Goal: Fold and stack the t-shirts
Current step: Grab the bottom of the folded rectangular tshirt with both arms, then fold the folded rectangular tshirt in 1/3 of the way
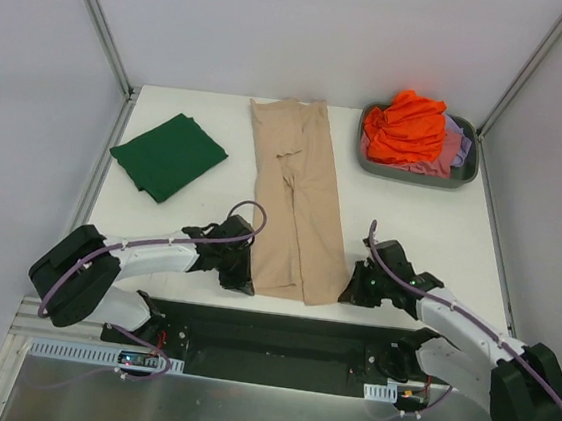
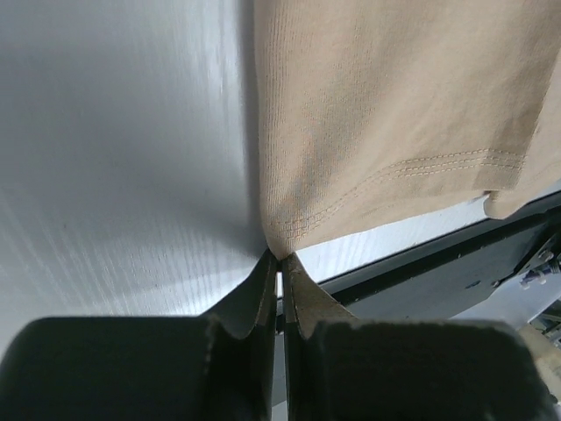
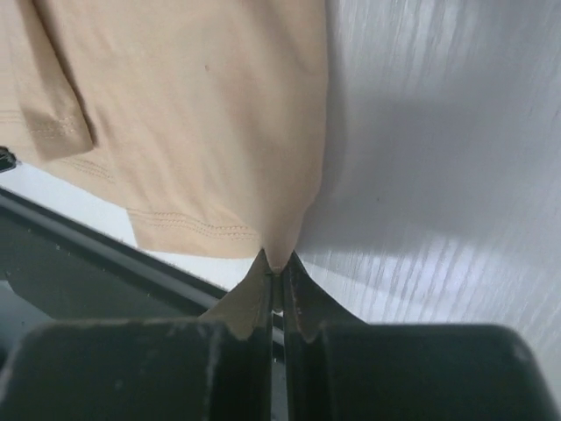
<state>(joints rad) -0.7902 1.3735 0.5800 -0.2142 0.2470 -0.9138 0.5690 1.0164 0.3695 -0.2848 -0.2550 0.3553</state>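
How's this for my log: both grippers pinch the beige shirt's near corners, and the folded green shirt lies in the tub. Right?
No: the green shirt lies on the table, left of the beige shirt, not in the tub, as the top view shows. The rest holds.

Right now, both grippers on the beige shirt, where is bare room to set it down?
Widest free patch: right of the beige shirt, between the tub and the right gripper. A narrower one lies between the green shirt and the beige shirt. Crowded: the near edge, where the left gripper and the right one pinch the hem.
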